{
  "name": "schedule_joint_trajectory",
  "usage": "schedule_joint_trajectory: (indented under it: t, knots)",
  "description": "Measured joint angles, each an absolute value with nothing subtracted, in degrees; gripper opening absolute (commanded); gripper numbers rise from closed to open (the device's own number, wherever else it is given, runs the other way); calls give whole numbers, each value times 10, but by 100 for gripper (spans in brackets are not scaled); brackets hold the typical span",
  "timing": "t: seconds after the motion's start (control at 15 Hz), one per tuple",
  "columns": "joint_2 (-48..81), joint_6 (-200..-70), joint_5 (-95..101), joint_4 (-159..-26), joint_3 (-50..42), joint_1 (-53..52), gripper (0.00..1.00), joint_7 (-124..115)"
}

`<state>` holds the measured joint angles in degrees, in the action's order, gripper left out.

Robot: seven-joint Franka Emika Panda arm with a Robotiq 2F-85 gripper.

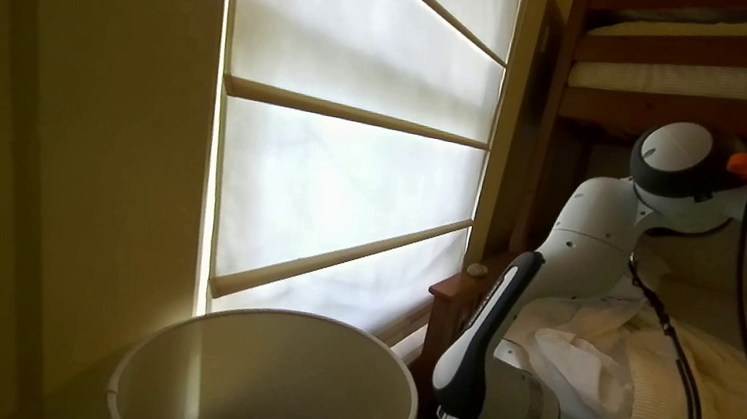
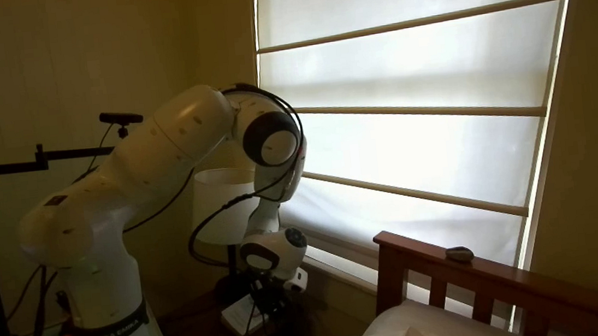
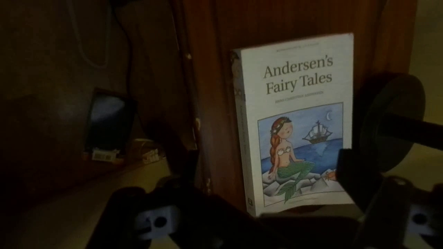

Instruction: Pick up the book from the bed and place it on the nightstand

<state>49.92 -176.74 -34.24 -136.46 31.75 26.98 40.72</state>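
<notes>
Nightstand (image 3: 294, 17) bears book (image 3: 297, 125); title legible only in wrist view; gripper (image 3: 270, 159) spread wide, empty

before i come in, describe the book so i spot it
Near the window blind stands a brown nightstand bearing a lamp. Beside the lamp's round base lies the book. Unlike that dark base, it's white, titled Andersen's Fairy Tales above a mermaid picture.

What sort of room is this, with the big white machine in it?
Most likely a bedroom: there's a wooden bunk-style bed with rumpled bedding, a shaded lamp, and a fairy-tale book lying beside the lamp's base.
</notes>
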Motion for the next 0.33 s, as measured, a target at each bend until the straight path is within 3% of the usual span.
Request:
schedule_joint_trajectory:
  t: [0.33]
  knots:
    - [388, -1955, -383, -1531, 374, 250, 100, 355]
